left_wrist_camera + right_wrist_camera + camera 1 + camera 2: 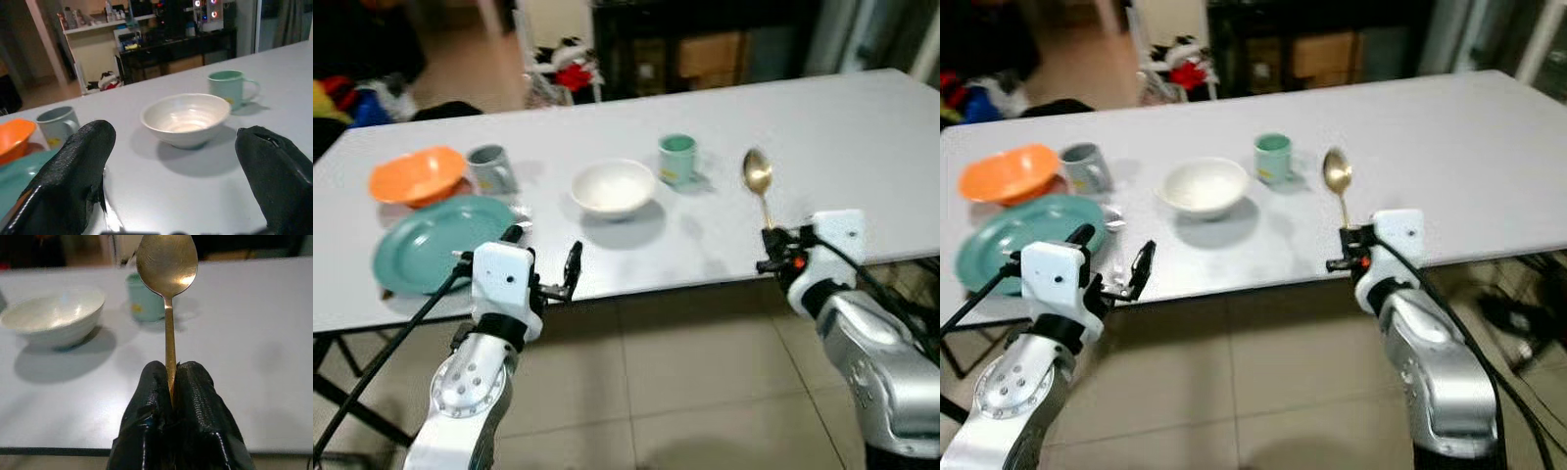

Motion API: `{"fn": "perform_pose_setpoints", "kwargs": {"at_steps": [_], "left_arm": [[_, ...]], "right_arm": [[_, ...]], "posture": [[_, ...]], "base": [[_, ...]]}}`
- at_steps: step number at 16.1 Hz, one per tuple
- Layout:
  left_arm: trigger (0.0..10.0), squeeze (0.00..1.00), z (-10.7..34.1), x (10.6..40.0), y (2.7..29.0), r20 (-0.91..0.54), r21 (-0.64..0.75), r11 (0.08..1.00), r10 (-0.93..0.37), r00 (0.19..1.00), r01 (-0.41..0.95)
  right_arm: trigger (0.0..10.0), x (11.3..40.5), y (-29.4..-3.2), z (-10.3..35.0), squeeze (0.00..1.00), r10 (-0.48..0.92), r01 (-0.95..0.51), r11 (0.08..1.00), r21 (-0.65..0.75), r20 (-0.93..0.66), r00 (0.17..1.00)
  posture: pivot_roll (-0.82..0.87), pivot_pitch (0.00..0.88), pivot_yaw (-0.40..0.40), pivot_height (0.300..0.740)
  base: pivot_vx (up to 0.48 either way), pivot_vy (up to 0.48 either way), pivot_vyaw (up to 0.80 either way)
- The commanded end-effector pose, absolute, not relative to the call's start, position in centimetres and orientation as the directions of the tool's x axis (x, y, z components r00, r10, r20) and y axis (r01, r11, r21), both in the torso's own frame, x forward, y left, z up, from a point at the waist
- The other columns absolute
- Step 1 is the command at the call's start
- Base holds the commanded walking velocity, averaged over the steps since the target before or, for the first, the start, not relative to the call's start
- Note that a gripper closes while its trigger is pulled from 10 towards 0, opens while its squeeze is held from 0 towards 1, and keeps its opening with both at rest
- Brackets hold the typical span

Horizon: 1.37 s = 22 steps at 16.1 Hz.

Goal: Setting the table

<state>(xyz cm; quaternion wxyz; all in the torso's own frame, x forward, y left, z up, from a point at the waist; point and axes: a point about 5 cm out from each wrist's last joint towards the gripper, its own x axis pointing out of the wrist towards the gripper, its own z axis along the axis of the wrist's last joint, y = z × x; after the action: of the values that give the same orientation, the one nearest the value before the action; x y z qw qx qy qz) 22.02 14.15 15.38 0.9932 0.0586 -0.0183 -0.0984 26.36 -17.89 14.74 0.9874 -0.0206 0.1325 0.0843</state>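
Left eye view: on the white table [862, 137] stand an orange bowl [415, 175], a grey mug [490, 168], a teal plate [438, 241], a smooth white bowl [613, 186] and a green mug [676, 158]; the left gripper [543, 264] hangs at the near edge, fingers spread. Right eye view: the right gripper [1344, 245] pinches a gold spoon [1337, 181]. Left wrist view: textured black fingers [78, 171] frame the white bowl. Right wrist view: the spoon's oval, shiny head stands upright before the green mug.
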Motion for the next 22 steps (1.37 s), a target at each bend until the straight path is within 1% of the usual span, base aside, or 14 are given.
{"fn": "perform_pose_setpoints", "kwargs": {"at_steps": [1, 7, 10, 14, 16, 17, 18, 19, 22], "left_arm": [[10.0, 0.0, 15.1, 22.2, 14.4, 0.01, 0.136, 0.971, -0.2, 0.98, 0.197], [10.0, 0.0, 15.0, 22.3, 14.1, 0.009, 0.136, 0.966, -0.221, 0.975, 0.218], [10.0, 0.0, 14.9, 22.8, 14.4, 0.01, 0.126, 0.977, -0.174, 0.985, 0.171], [10.0, 0.0, 14.8, 23.1, 14.4, 0.008, 0.122, 0.98, -0.16, 0.987, 0.158], [10.0, 0.0, 14.6, 23.1, 13.9, -0.004, 0.097, 0.975, -0.201, 0.98, 0.201], [10.0, 0.0, 14.5, 23.0, 13.2, -0.013, 0.108, 0.956, -0.275, 0.961, 0.274], [10.0, 0.0, 14.5, 22.9, 12.9, -0.019, 0.107, 0.947, -0.303, 0.953, 0.304], [10.0, 0.0, 14.4, 22.9, 12.4, -0.033, 0.1, 0.924, -0.367, 0.93, 0.368], [10.0, 0.0, 14.2, 23.5, 12.0, -0.059, 0.09, 0.903, -0.416, 0.907, 0.42]], "right_arm": [[10.0, 26.5, -16.9, 14.4, 0.0, 0.199, -0.213, 0.977, -0.016, -0.294, 0.935], [10.0, 26.7, -17.2, 14.1, 0.0, 0.189, -0.217, 0.975, -0.049, -0.328, 0.925], [10.0, 26.9, -17.3, 14.1, 0.0, 0.185, -0.219, 0.974, -0.062, -0.34, 0.922], [10.0, 27.1, -17.2, 14.0, 0.0, 0.188, -0.223, 0.973, -0.066, -0.343, 0.92], [10.0, 27.4, -17.4, 13.8, 0.0, 0.177, -0.22, 0.972, -0.082, -0.361, 0.916], [10.0, 27.9, -18.0, 13.6, 0.0, 0.151, -0.206, 0.973, -0.105, -0.381, 0.912], [10.0, 28.0, -18.2, 13.5, 0.0, 0.144, -0.203, 0.973, -0.114, -0.388, 0.91], [10.0, 28.4, -19.2, 13.2, 0.0, 0.117, -0.196, 0.97, -0.143, -0.431, 0.895], [10.0, 28.7, -21.1, 12.4, 0.0, 0.065, -0.186, 0.963, -0.194, -0.504, 0.862]], "posture": [[-0.13, 0.0, 0.065, 0.74], [-0.14, 0.0, 0.072, 0.74], [-0.15, 0.0, 0.071, 0.74], [-0.16, 0.0, 0.075, 0.74], [-0.16, 0.0, 0.074, 0.74], [-0.16, 0.0, 0.076, 0.74], [-0.16, 0.0, 0.075, 0.74], [-0.16, 0.0, 0.076, 0.74], [-0.16, 0.0, 0.078, 0.74]], "base": [[0.341, 0.0, 0.0], [0.342, 0.0, 0.0], [0.0, 0.0, 0.0], [0.0, 0.0, 0.0], [0.0, 0.0, 0.0], [0.0, 0.0, 0.0], [0.0, 0.0, 0.0], [0.0, 0.0, 0.0], [0.0, 0.0, 0.0]]}}
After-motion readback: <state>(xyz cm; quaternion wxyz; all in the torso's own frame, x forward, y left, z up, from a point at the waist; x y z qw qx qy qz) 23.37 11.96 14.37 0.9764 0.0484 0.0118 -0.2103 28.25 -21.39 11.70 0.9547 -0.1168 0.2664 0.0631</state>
